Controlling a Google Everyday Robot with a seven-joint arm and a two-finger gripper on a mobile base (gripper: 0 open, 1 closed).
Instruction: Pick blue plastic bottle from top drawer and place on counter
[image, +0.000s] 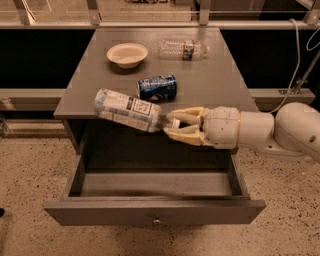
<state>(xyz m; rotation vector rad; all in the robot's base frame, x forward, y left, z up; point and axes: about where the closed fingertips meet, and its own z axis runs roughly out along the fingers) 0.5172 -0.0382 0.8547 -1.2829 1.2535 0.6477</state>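
Observation:
The blue plastic bottle (127, 110) has a pale blue-white label with a dark text panel. It lies sideways in the air, level with the front edge of the counter (210, 75). My gripper (170, 126) comes in from the right and is shut on the bottle's cap end. The bottle's body points left and slightly up. The top drawer (155, 212) stands pulled out below, with a small metal knob (157, 220) on its front panel. Its inside shows nothing in it.
On the counter lie a dark blue soda can (157, 87) on its side near the front, a cream bowl (127, 54) at the back left, and a clear crinkled bottle (183, 49) at the back. A white cable (299, 60) hangs at the right. Speckled floor surrounds the cabinet.

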